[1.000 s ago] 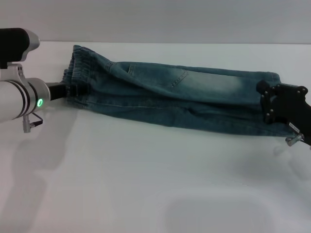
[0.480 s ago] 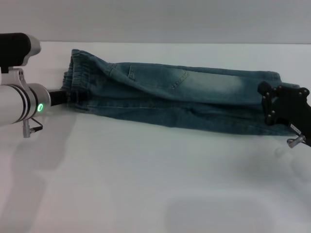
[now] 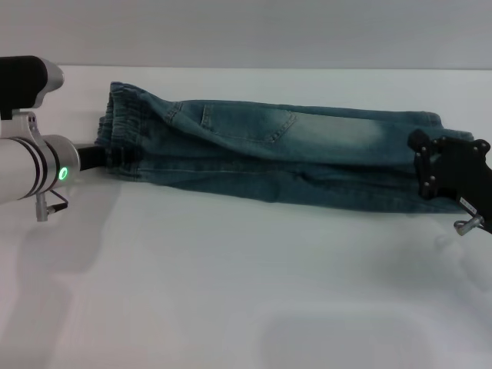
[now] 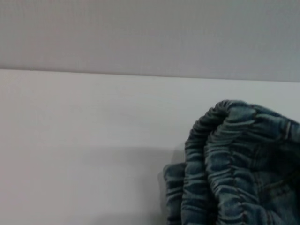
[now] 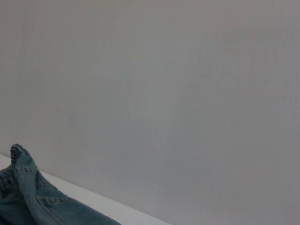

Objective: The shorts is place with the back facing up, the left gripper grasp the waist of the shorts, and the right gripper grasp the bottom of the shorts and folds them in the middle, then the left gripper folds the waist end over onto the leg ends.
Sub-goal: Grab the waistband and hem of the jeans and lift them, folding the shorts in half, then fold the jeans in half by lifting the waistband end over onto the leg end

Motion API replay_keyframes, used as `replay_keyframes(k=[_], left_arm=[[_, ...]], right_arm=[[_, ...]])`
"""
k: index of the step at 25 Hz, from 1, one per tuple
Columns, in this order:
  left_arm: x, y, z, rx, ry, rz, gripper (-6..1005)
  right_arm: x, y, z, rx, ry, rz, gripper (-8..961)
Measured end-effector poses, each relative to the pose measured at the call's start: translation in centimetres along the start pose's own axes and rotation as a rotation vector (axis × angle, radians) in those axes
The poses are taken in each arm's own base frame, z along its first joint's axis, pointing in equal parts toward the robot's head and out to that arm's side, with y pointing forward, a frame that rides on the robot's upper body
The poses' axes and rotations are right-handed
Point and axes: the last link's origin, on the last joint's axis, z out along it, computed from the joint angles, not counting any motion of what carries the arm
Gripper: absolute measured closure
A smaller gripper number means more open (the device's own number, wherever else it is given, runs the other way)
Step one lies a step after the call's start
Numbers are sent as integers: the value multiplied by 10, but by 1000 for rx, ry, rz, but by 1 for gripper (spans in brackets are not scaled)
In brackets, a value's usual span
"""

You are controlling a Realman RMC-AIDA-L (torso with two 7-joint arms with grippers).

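Note:
The shorts (image 3: 292, 154) lie folded lengthwise across the white table (image 3: 231, 277), with a back pocket facing up. The gathered waist (image 3: 123, 123) is at the left and the leg ends (image 3: 415, 131) at the right. My left gripper (image 3: 108, 156) reaches in from the left and is closing on the lower part of the waist; its tips are buried in the fabric. The left wrist view shows the ruffled waistband (image 4: 225, 159) close up. My right gripper (image 3: 429, 181) sits over the bottom of the shorts at the right, and its black body hides the hem there. A denim edge (image 5: 28, 192) shows in the right wrist view.
Bare white table surface stretches in front of the shorts. A grey wall (image 3: 246, 31) stands behind the table's far edge. Nothing else lies on the table.
My left gripper has moved only a little, and the shorts lie about as they did before. The right gripper has hardly moved.

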Motion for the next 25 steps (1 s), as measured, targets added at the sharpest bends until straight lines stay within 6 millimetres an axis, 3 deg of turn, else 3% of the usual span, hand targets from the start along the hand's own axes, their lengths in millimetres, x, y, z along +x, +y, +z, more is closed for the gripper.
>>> replay_keyframes(k=[7, 13, 25], left_arm=[[8, 9, -13, -32, 45, 2, 457], [7, 10, -14, -42, 46, -8, 687], [6, 13, -18, -59, 50, -20, 850]], right_arm=[[1, 2, 0, 0, 4, 10, 954], [1, 2, 0, 5, 1, 13, 955], [1, 2, 0, 8, 3, 20, 954]])
